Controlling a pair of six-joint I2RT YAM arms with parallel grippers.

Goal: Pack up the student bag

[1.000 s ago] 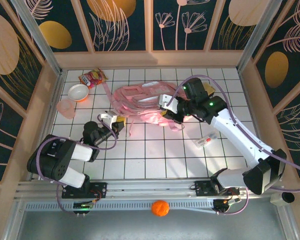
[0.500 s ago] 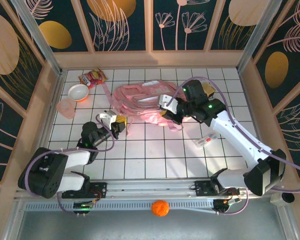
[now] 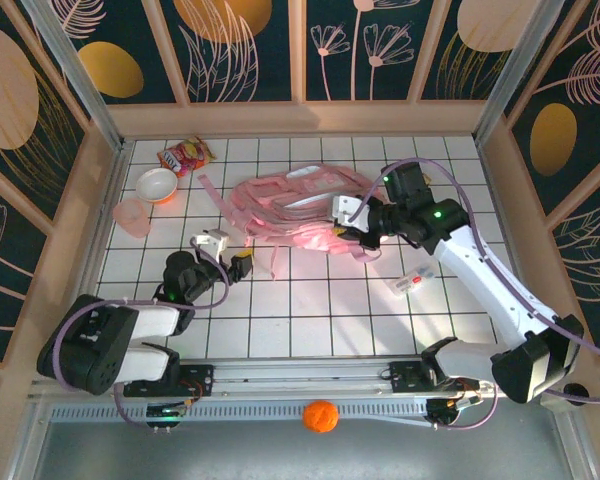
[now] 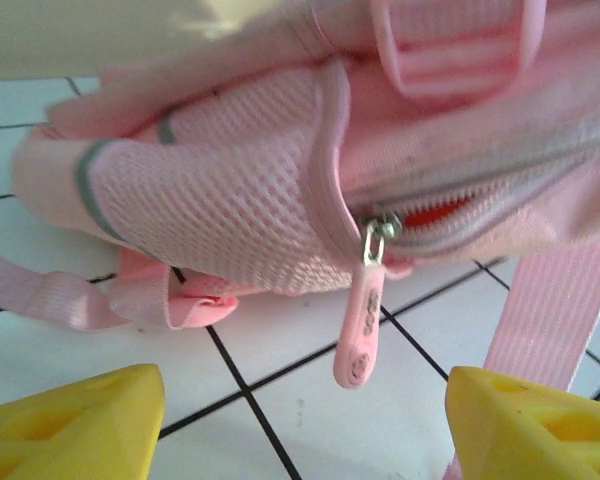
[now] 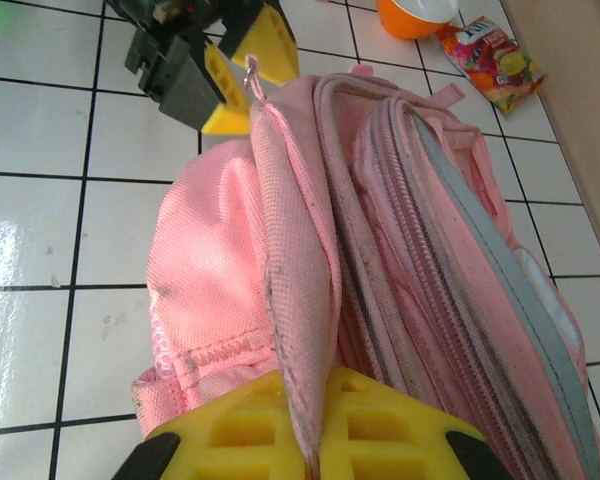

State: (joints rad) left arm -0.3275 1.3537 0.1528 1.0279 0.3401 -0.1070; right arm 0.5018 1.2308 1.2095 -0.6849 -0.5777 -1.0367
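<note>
The student bag [image 3: 295,205] is lying on its side on the desk [image 3: 310,310], upper centre of the top view, and is sliding slightly rightward. My right hand [image 3: 342,225] is still clenching a fold of its fabric. My left hand [image 3: 228,255] is spreading apart and releasing the zipper pull [image 4: 358,340] — now dangling free — so I judge the pocket is only cracked open.
</note>
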